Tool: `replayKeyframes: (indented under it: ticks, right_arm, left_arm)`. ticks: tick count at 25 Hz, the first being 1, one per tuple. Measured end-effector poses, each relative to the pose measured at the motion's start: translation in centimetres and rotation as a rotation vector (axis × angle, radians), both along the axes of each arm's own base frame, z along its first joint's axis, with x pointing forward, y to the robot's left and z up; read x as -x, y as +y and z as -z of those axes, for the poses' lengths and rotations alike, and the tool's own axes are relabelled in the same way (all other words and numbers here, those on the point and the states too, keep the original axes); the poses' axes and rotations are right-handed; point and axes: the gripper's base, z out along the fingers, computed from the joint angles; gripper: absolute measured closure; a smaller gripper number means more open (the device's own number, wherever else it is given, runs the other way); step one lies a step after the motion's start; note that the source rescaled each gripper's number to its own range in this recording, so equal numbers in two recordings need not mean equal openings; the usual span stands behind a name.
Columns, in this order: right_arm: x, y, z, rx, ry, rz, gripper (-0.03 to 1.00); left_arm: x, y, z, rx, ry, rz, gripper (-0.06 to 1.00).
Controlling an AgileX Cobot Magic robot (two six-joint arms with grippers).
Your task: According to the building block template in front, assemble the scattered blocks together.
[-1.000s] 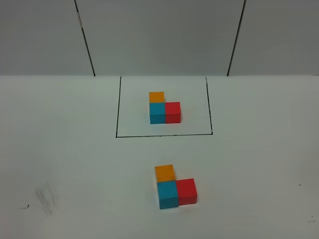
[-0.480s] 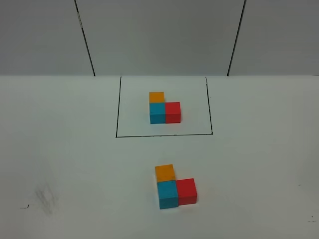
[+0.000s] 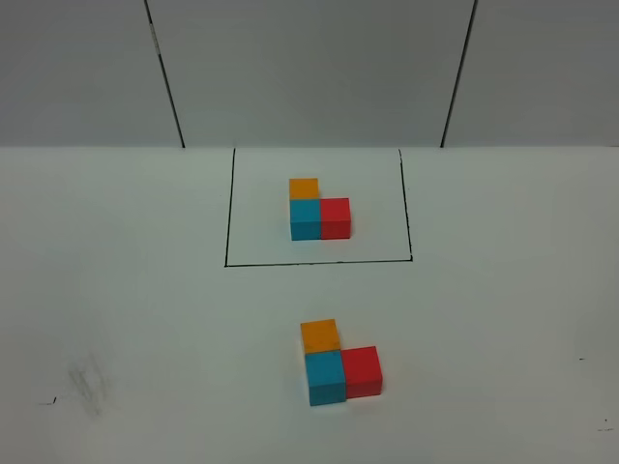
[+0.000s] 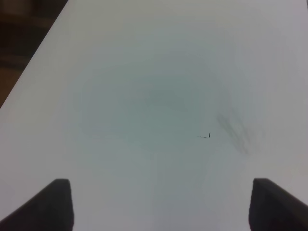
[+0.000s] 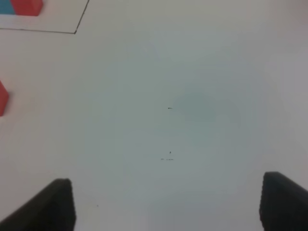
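both grippers, left gripper (image 4: 159, 204) and right gripper (image 5: 166, 204), are spread wide over bare white table (image 3: 145, 319). between them, three matte scattered blocks (image 3: 340, 362) touch in an l; beyond lies the smaller black-bordered building block template (image 3: 319, 210).

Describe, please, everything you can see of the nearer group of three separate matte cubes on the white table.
The nearer group of three matte cubes lies flat on the white table, outside the black-lined rectangle. A blue cube forms the corner, an orange cube touches its far side, and a red cube touches its right side, making an L. No gripper touches them.
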Motion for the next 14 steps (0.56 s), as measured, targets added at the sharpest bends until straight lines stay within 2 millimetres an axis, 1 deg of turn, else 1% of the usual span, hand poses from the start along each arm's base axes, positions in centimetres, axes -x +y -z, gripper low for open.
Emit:
replayKeyframes:
  ticks: [4, 14]
  right_arm:
    - [0.02, 0.03, 0.0, -0.003, 0.0, 0.017, 0.2]
    - [0.1, 0.1, 0.0, -0.007, 0.0, 0.122, 0.2]
  left_arm:
    - [0.0, 0.0, 0.0, 0.0, 0.0, 0.0, 0.13]
    - [0.0, 0.0, 0.0, 0.0, 0.0, 0.0, 0.13]
